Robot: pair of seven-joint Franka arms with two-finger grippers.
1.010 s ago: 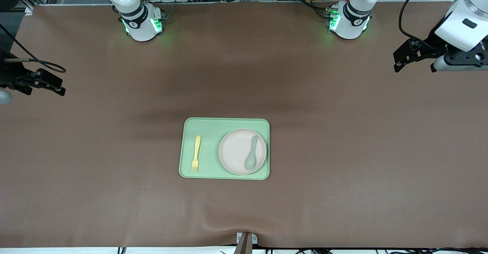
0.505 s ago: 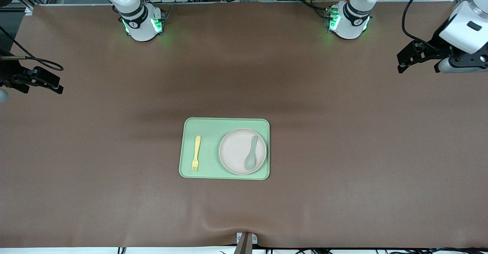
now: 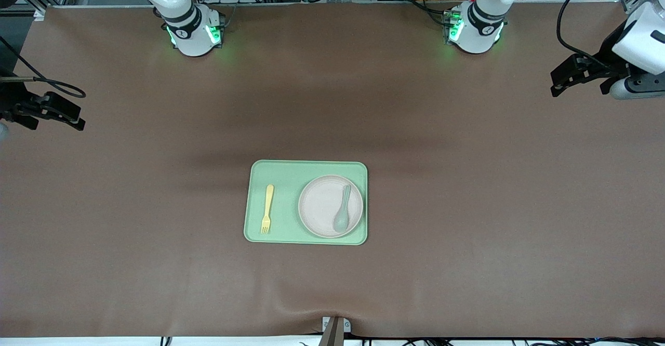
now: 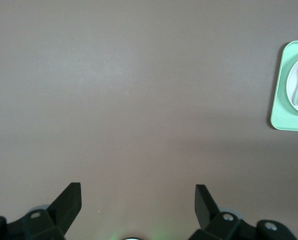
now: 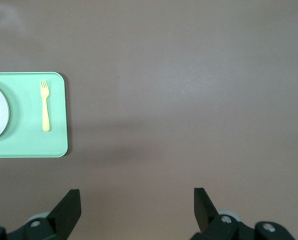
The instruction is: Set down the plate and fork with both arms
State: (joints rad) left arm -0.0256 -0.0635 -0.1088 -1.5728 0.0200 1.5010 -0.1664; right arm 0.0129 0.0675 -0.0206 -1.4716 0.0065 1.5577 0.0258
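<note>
Brown table cover [image 3: 467, 205] spread wide across the whole surface. Two white arms rooted at green-lit bases along the table's edge farthest from the front camera, both waiting.

Left gripper [image 3: 563, 78] up in the air over bare cover at the left arm's end of the table, claw spread wide, nothing between the fingers [image 4: 69, 202]. Right gripper [image 3: 65, 117] up over bare cover at the right arm's end, claw likewise spread wide and holding nothing.

Light green rectangular tray [image 3: 283, 172] flat on the cover, mid-table, nearer the front camera than the bases, well apart from both grippers.

Round off-white plate [image 3: 321, 205] inside the tray, toward the left arm's end. Grey-green spoon [image 3: 343, 211] lying on the plate.

Pale yellow fork [image 3: 267, 208] flat on the tray beside the plate, toward the right arm's end, not touching it, tines toward the front camera.
</note>
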